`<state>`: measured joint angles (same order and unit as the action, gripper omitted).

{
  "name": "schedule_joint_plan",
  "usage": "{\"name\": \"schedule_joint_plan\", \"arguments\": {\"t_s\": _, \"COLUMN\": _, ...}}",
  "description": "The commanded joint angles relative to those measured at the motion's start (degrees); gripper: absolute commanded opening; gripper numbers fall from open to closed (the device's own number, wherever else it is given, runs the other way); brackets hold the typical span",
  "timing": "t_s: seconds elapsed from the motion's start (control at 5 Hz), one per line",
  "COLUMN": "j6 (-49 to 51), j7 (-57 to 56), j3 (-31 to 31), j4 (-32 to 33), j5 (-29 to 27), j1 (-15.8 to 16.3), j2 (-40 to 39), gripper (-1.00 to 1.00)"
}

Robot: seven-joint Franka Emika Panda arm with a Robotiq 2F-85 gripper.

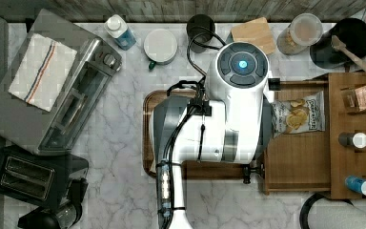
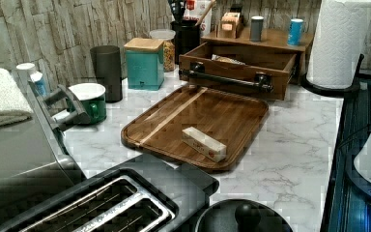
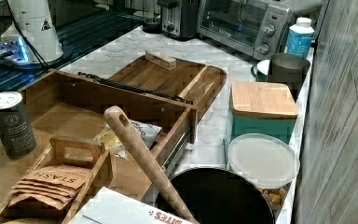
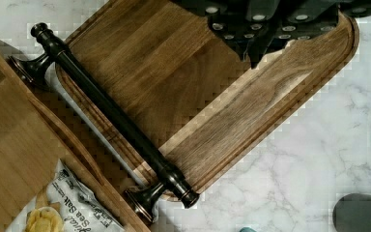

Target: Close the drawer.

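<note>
The medium-brown wooden drawer stands pulled out of the organiser toward the top view's left. Inside it lies a bag of chips. A long black bar handle on two mounts runs along its front, also seen as the handle and the handle. The drawer overlaps the edge of the darker serving tray. My gripper hangs above that tray, a short way off the handle and touching nothing. The white arm covers the tray and the drawer's front.
A small cream box lies on the tray. Toaster oven and toaster stand at the top view's left. Mug, teal canister, jar and black utensil pot line the back. A paper towel roll stands beside the organiser.
</note>
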<state>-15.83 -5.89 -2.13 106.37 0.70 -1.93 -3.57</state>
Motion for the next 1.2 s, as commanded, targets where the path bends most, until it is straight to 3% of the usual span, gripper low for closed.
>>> {"name": "schedule_joint_plan", "arguments": {"t_s": 0.2, "j6": -0.02, "j7": 0.0, "j3": -0.03, "j4": 0.01, "j5": 0.0, "j1": -0.05, "j2": -0.24, "gripper": -1.0}}
{"name": "schedule_joint_plan", "arguments": {"t_s": 0.6, "j6": -7.31, "j7": -26.35, "j3": 1.43, "j4": 9.88, "j5": 0.91, "j1": 0.46, "j2": 2.54, "gripper": -1.0}}
{"name": "schedule_joint_plan", "arguments": {"t_s": 1.0, "j6": -17.95, "j7": -40.2, "j3": 1.01, "j4": 18.83, "j5": 8.57, "j1": 1.03, "j2": 3.11, "gripper": -1.0}}
{"name": "schedule_joint_plan", "arguments": {"t_s": 1.2, "j6": -22.33, "j7": -36.75, "j3": 1.43, "j4": 20.86, "j5": 15.14, "j1": 1.6, "j2": 0.36, "gripper": -1.0}}
